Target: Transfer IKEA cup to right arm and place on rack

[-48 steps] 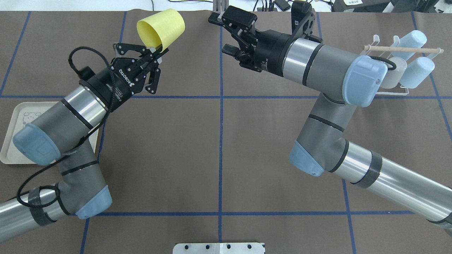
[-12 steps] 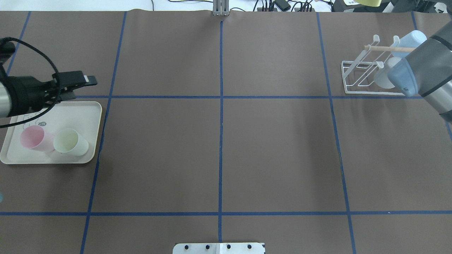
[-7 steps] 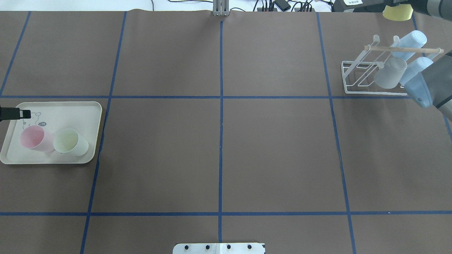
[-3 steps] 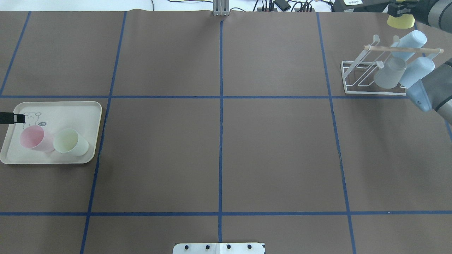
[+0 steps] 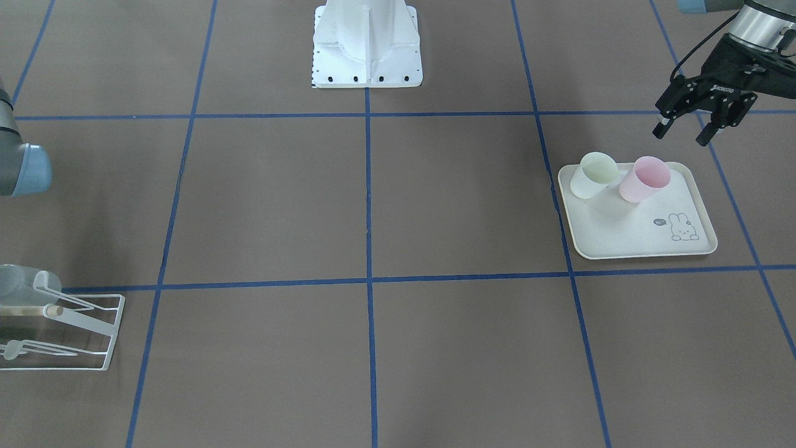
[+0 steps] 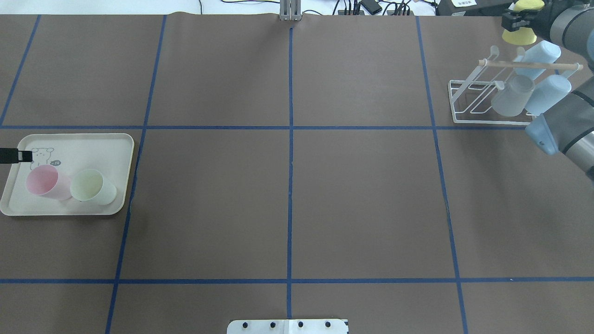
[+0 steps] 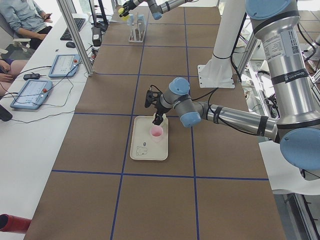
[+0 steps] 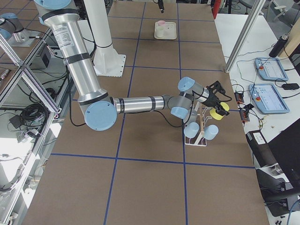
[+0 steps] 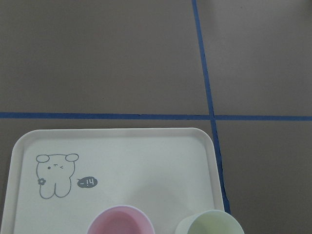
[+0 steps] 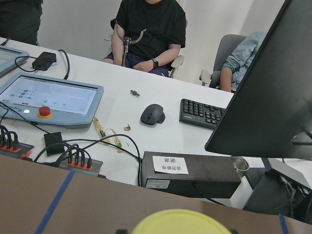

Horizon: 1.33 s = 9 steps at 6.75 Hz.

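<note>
One yellow cup (image 6: 519,36) held by right gripper (image 6: 520,21), just behind rack (image 6: 487,62).
Handover done; cup has moved nearer rack top, not yet hung. Left gripper (image 5: 681,130) wide, empty, back near tray (image 5: 640,242).

Seen from overhead, the left gripper (image 6: 14,156) is only a black fingertip at the frame's left edge by the tray (image 6: 116,144), with its arm cut off. In the top right corner the right gripper (image 6: 522,21) covers the middle of the yellow cup (image 6: 519,36), whose upper part runs out of frame. The front view trims the rack (image 5: 93,339) at its left edge and reduces the right arm (image 5: 28,171) to one blue-capped elbow. The left wrist camera crops the pink cup (image 9: 121,222) and green cup (image 9: 209,225) to their rims. The right wrist camera catches just a yellow arc. From the table's left end, the far gripper and cup are too small to read.
</note>
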### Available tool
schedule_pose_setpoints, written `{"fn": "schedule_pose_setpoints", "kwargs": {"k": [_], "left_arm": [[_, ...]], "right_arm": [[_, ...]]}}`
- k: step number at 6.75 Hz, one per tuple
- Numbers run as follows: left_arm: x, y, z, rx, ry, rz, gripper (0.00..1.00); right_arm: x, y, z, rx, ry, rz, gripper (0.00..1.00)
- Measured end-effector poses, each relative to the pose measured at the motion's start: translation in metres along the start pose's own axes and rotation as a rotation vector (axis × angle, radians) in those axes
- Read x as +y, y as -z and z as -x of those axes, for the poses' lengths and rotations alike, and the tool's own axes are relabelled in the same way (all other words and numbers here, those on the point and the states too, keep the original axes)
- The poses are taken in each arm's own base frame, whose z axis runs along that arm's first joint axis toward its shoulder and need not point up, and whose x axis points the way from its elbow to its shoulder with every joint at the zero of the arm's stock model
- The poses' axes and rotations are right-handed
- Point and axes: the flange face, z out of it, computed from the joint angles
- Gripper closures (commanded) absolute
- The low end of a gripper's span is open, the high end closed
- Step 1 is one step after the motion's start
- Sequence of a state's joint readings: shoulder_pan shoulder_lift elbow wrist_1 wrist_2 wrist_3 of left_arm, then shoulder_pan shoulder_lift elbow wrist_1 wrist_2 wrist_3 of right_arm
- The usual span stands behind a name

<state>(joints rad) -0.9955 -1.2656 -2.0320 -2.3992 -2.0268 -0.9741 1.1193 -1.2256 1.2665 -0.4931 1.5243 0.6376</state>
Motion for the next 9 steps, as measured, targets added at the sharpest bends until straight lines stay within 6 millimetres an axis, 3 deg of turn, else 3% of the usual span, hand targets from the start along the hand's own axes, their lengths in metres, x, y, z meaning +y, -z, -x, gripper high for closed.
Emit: {"fn": "schedule_pose_setpoints", "kwargs": {"k": [6,9], "left_arm": [[0.001,-0.002,0.001,0.005,0.004,0.012,0.00],[0.002,-0.003,0.001,0.005,0.007,0.018,0.00]], "right_arm": [[0.024,0.014,-0.015,-0.028,-0.011,-0.080,1.00],[0.036,0.012,-0.014,-0.030,-0.007,-0.069,1.00]]}}
